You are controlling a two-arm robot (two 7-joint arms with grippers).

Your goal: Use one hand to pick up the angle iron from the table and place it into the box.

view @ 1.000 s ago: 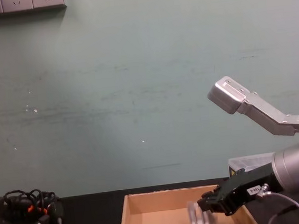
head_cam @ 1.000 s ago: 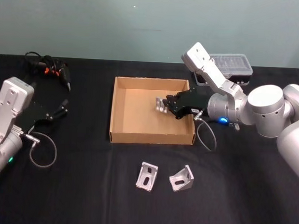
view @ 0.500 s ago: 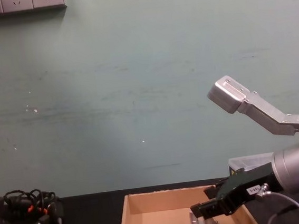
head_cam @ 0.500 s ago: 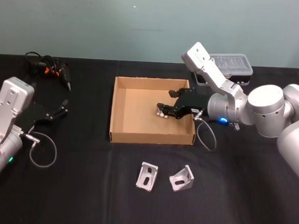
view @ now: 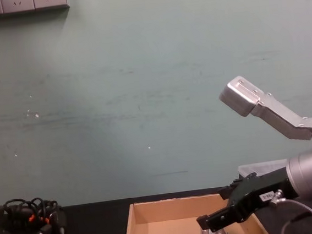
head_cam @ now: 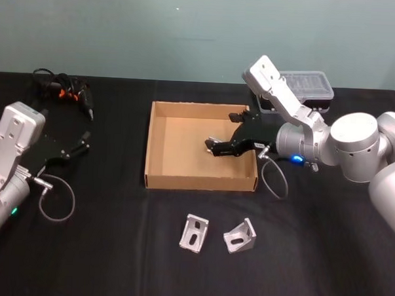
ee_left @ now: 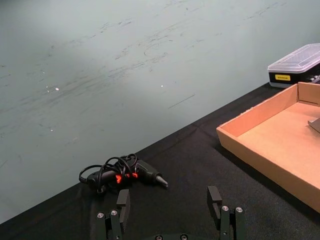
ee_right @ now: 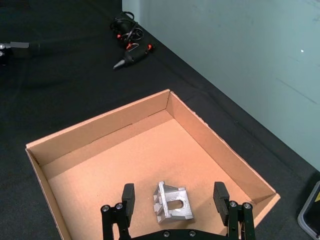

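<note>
Black desk (head_cam: 114, 249) is holding the box (head_cam: 199, 182), and the right gripper (head_cam: 224, 131) is backing off, jaws now wide open, leaving its angle iron (ee_right: 171, 209) lying inside. Far left, the left gripper (ee_left: 170, 200) is waiting, jaws open.

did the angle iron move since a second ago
Yes. The angle iron has gone down from the open right gripper onto the box floor.

Mid-frame we see our right gripper (head_cam: 223, 131) spread open over the right half of the box (head_cam: 158, 179). Lower centre, an angle iron (head_cam: 194, 233) and a second angle iron (head_cam: 240, 236) lie on the table (head_cam: 114, 262); our left gripper (head_cam: 85, 143) sits far left.
</note>
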